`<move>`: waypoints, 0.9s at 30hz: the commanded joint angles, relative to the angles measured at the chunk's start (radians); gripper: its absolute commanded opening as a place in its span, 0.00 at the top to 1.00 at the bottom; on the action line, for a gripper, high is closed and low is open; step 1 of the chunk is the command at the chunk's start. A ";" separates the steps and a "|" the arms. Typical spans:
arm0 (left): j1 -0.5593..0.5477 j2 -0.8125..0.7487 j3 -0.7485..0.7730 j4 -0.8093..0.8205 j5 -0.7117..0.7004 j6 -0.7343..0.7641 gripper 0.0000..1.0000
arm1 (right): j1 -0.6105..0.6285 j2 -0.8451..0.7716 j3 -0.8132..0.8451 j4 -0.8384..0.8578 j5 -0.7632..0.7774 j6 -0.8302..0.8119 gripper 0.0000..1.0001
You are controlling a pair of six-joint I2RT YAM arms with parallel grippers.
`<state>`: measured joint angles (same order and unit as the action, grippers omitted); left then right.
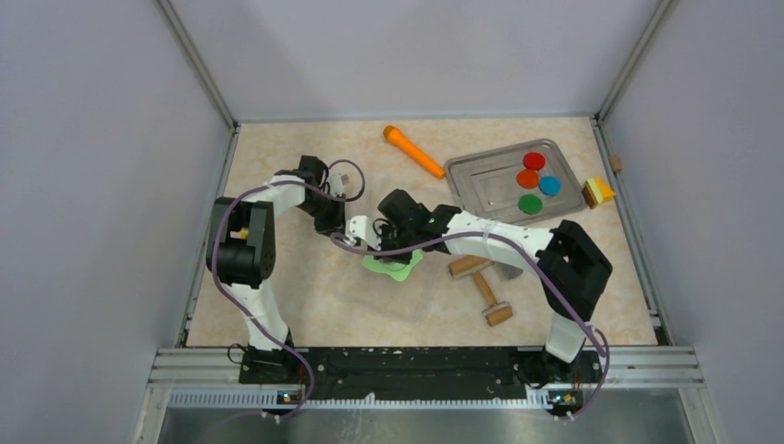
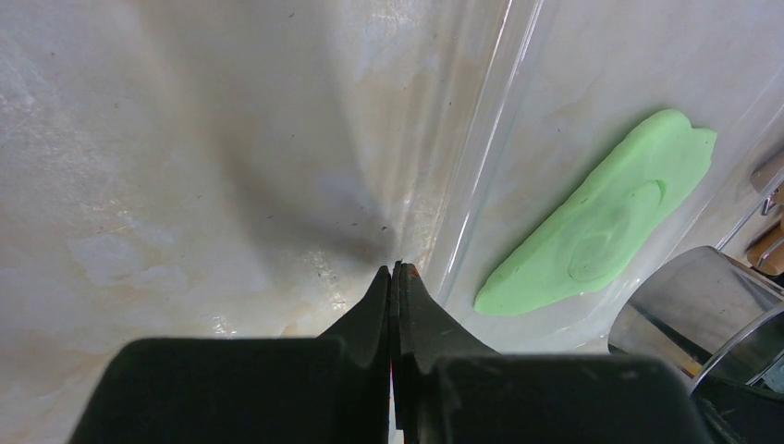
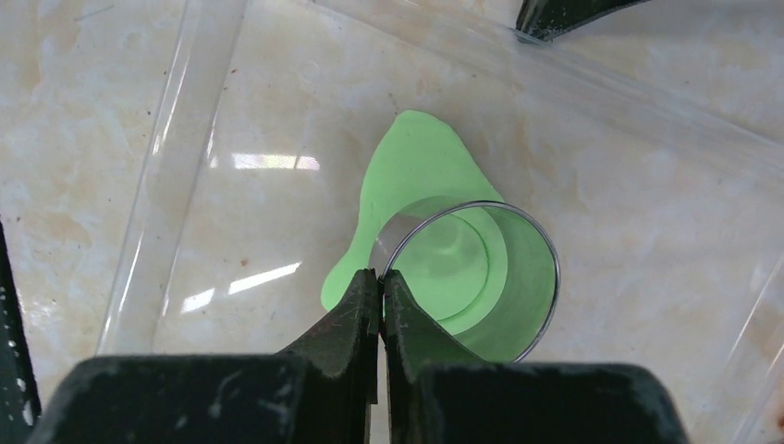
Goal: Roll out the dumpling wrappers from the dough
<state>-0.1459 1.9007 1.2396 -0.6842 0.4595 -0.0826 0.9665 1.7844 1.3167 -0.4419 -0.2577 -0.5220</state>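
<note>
The dough (image 3: 421, 162) lies flattened in a clear tray (image 3: 176, 120) at mid-table. The right gripper (image 3: 380, 275) has its jaws pinched on the rim of a metal ring cutter (image 3: 545, 305) held above the dough. The left gripper (image 2: 396, 268) has its jaws closed, empty, at the tray's edge.

Top view, centre: dough (image 1: 396, 269) mostly hidden under right arm (image 1: 481, 236); only a green edge shows. Left wrist view, lower right: metal ring (image 2: 684, 305) cut off by frame edge. Brown bits (image 2: 767, 245) at right edge too cropped to ID. Top view, upper right: small tan obj (image 1: 616, 164) too small to tell.
</note>
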 commanded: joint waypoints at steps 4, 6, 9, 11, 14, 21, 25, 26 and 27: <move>-0.004 -0.040 0.003 0.003 0.023 0.003 1.00 | 0.003 0.019 0.006 -0.008 -0.035 -0.143 1.00; -0.004 -0.039 0.003 0.005 0.024 0.003 1.00 | 0.003 0.025 -0.003 -0.009 -0.030 -0.151 1.00; -0.004 -0.039 0.001 0.005 0.022 0.004 1.00 | 0.002 0.027 -0.021 -0.007 -0.025 -0.168 1.00; -0.004 -0.039 -0.001 0.005 0.022 0.004 1.00 | -0.001 0.027 -0.031 -0.001 -0.020 -0.172 1.00; -0.004 -0.036 -0.001 0.006 0.022 0.003 1.00 | -0.004 0.029 -0.041 0.005 -0.021 -0.176 1.00; -0.004 -0.031 0.004 0.006 0.022 0.002 1.00 | -0.008 0.033 -0.052 0.024 -0.017 -0.176 1.00; -0.004 -0.028 0.004 0.004 0.022 0.002 1.00 | -0.008 0.033 -0.061 0.052 -0.011 -0.173 1.00; -0.004 -0.028 0.004 0.003 0.022 0.004 1.00 | -0.009 0.035 -0.063 0.054 -0.011 -0.173 1.00; -0.004 -0.026 0.004 0.003 0.023 0.004 1.00 | -0.007 0.037 -0.065 0.057 -0.011 -0.172 1.00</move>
<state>-0.1459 1.9007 1.2396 -0.6842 0.4603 -0.0830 0.9653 1.8114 1.2675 -0.4419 -0.2623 -0.6811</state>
